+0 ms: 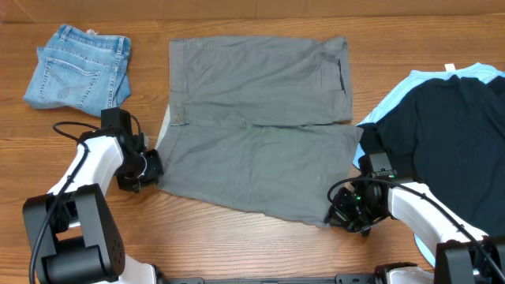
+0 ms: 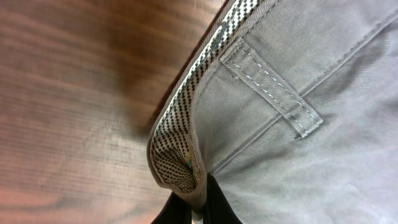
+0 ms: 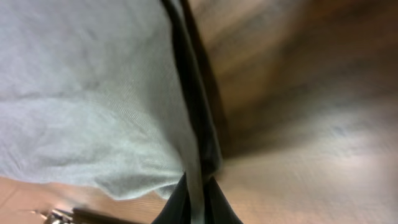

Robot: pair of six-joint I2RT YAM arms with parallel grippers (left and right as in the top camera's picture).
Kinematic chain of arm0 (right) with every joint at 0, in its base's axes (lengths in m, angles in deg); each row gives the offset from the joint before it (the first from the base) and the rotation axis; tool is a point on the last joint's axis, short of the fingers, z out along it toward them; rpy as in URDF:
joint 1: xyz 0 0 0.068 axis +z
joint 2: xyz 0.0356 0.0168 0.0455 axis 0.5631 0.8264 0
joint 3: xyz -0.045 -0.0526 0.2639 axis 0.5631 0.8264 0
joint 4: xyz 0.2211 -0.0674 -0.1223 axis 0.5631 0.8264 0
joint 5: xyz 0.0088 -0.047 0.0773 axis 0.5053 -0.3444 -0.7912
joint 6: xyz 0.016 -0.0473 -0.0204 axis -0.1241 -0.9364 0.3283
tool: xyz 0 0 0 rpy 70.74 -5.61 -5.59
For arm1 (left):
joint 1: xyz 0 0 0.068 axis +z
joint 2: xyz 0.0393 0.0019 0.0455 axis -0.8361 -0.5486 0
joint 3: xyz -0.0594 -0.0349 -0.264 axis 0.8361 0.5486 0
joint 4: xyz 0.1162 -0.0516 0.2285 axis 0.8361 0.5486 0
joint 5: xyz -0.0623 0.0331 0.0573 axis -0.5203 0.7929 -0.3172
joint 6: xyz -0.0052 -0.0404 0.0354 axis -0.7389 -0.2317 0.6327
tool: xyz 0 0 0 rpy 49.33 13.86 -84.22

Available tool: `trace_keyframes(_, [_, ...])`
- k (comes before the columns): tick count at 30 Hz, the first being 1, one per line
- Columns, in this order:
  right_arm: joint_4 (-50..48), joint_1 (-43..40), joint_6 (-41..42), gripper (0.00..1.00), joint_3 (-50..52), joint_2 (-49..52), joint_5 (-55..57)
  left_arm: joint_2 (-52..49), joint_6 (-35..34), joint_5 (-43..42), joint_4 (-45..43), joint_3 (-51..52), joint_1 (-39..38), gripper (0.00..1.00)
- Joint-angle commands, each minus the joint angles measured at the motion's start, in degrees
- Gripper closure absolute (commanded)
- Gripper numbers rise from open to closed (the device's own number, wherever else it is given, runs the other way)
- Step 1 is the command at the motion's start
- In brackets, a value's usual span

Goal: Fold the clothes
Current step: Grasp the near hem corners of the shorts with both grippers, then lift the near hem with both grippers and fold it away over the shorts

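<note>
The grey shorts (image 1: 260, 118) lie spread flat in the middle of the table, waistband to the left, legs to the right. My left gripper (image 1: 151, 168) is shut on the near waistband corner; the left wrist view shows the dotted inner waistband (image 2: 177, 155) pinched between the fingers and a belt loop (image 2: 273, 93) away from them. My right gripper (image 1: 341, 211) is shut on the near leg hem at the shorts' lower right corner; the right wrist view shows grey cloth (image 3: 93, 93) clamped between the fingers (image 3: 196, 208).
Folded light-blue denim shorts (image 1: 79, 67) lie at the back left. A black shirt (image 1: 450, 134) over a light-blue one (image 1: 473, 75) lies at the right, close to my right arm. The wooden table (image 1: 237, 237) shows in front.
</note>
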Motion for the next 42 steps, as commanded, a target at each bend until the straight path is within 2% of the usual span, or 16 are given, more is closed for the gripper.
trace_keyframes(1, [5.27,0.42,-2.23,0.96,-5.73,-3.69,4.11,5.18,-1.57,1.90,2.75,-2.89,1.36,0.96])
trace_keyframes(6, [19.63,0.42,-2.60,0.96,-16.79,-10.86,13.97,14.27,-3.21,6.64,11.61,-6.27,5.20,0.96])
trace_keyframes(11, [31.30,0.42,-2.27,0.96,-30.64,-19.10,18.47,25.07,-3.56,11.19,19.41,-7.76,10.78,0.96])
trace_keyframes(22, [44.17,0.42,-1.90,0.96,-53.77,-25.16,20.96,41.24,-3.56,13.73,27.50,-9.35,13.75,0.96])
trace_keyframes(26, [43.06,0.42,-1.90,0.96,-54.84,-24.96,20.96,43.08,-4.13,13.88,28.04,-10.16,13.68,0.96])
trace_keyframes(31, [36.87,0.42,-1.97,0.96,-53.51,-20.85,22.69,41.31,-4.42,13.35,24.96,-10.14,13.68,0.96])
trace_keyframes(37, [25.53,0.44,-2.16,0.96,-53.18,-9.05,24.13,34.05,-4.44,9.81,17.49,-10.14,13.68,0.96])
trace_keyframes(42, [15.37,0.42,-2.14,0.96,-53.18,3.39,24.15,25.24,-4.39,5.27,7.37,-10.14,13.31,0.96])
